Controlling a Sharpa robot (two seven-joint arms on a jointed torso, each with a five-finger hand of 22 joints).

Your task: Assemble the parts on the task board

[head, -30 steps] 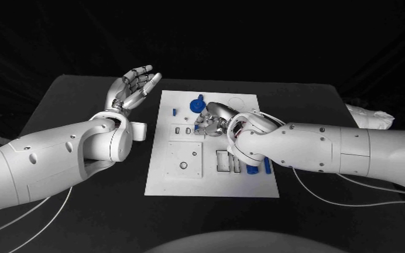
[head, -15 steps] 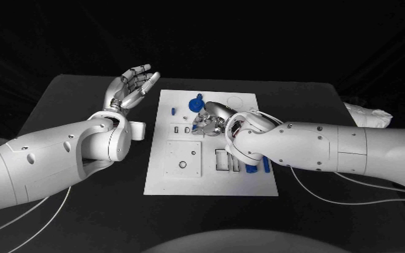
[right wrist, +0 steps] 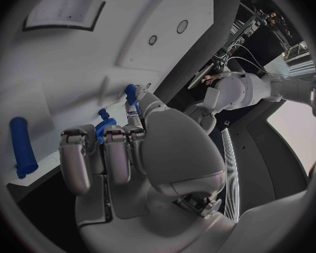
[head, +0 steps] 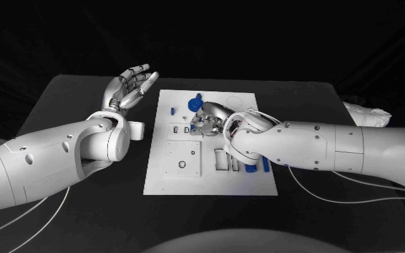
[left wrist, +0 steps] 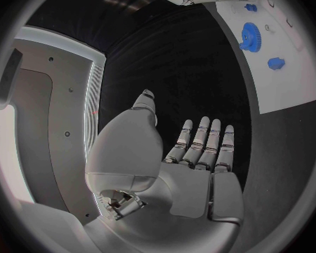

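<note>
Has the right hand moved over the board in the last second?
No: the right hand has stayed near the blue gear at the far end of the white board.

task board (head: 211, 177) mid-table (head: 76, 218) | left hand (head: 131, 86) beside it | right hand (head: 213, 118) over it

The right hand (head: 211, 121) covers the middle of the task board (head: 211, 185); whatever lies under its curled fingers (right wrist: 105, 152) stays hidden — a small blue part (right wrist: 104, 126) peeks out just beyond them, its shape unreadable.
</note>
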